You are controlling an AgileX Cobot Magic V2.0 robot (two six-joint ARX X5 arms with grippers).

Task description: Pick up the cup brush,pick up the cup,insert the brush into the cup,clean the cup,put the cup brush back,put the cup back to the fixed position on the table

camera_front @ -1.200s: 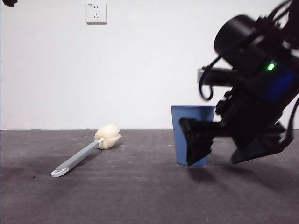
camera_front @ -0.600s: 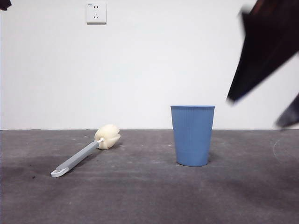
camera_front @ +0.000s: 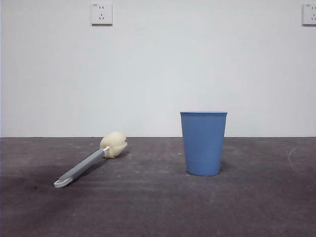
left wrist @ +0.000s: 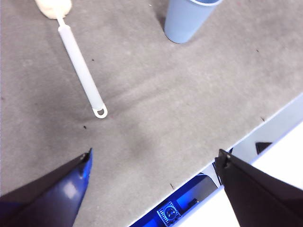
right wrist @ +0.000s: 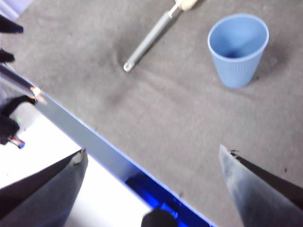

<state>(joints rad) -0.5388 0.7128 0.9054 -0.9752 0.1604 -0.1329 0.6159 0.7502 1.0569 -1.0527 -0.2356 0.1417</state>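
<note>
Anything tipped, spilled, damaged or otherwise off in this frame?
Nothing stands out. The cup stands upright on the table, and the cup brush lies flat, apart from it. Both pincers, left and right, are open and hold nothing.

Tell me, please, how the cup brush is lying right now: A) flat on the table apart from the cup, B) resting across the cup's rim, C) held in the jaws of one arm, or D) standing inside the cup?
A: the cup brush lies flat on the table, well to the side of the upright cup, and neither arm shows in the front view.
</note>
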